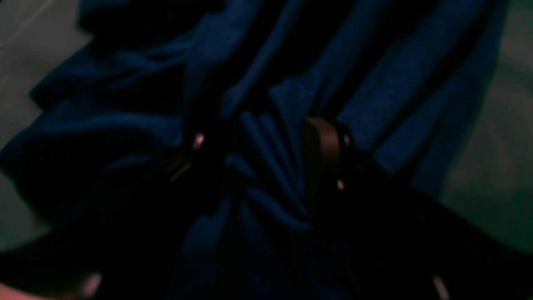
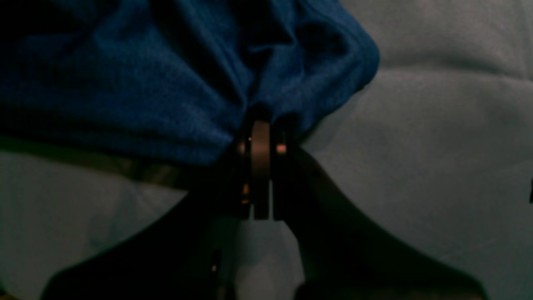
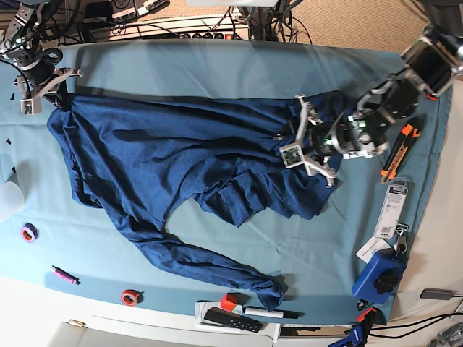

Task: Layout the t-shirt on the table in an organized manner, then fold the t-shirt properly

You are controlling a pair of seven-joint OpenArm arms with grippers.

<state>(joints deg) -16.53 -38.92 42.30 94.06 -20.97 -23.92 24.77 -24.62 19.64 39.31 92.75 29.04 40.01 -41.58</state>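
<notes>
At the far left corner of the table (image 3: 217, 72), the right gripper (image 3: 51, 92) is seen pressed together on an edge of the t-shirt (image 3: 166, 144); in the right wrist view its jaws are closed tight with a gathered fold of blue knit pinched between them. From that corner the garment is spread rightward across the teal cloth, wrinkled, with one long sleeve (image 3: 210, 264) trailing toward the near edge, where its cuff lies just beside a red block (image 3: 228, 302), a marker (image 3: 269, 313) and a black remote (image 3: 231, 319). Right of centre, the left gripper (image 3: 295, 144) is set over bunched fabric at the shirt's right end; in the left wrist view its fingers (image 1: 322, 150) are spread, with folds lying between them
</notes>
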